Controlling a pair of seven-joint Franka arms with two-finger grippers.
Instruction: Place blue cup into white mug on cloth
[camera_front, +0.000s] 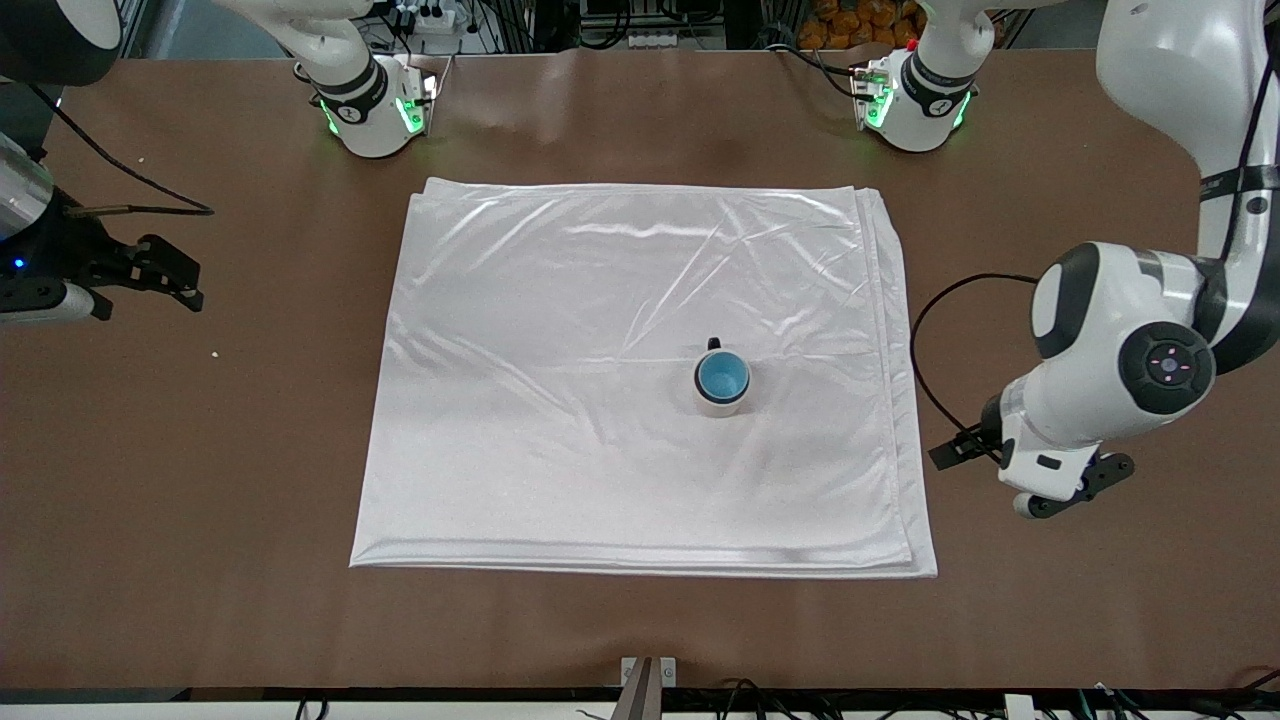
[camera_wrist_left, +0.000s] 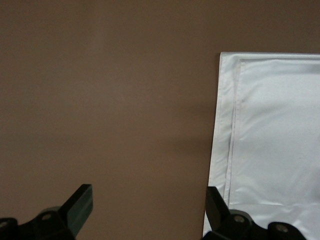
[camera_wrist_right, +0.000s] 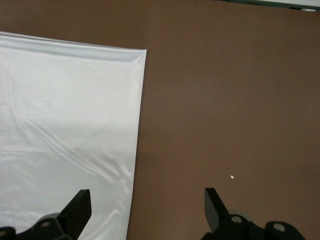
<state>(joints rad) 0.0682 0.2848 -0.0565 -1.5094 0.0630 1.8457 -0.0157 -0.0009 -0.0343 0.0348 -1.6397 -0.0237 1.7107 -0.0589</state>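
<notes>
- The blue cup (camera_front: 722, 375) sits upright inside the white mug (camera_front: 721, 398), black handle pointing away from the front camera.
- The mug stands on the cloth (camera_front: 560, 330), toward the left arm's end.
- The left gripper (camera_wrist_left: 145, 212) hangs over the cloth's edge, jaws wide, empty.
- The right gripper (camera_wrist_right: 147, 210) hangs over the cloth's other edge, jaws wide, empty.

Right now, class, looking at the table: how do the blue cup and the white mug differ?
The blue cup shows a bright blue inside; the white mug shows an off-white outer wall. The white mug has a small black handle, while none shows on the blue cup. The blue cup sits nested inside the white mug, which stands on the cloth. Both are round, upright and open-topped.
</notes>
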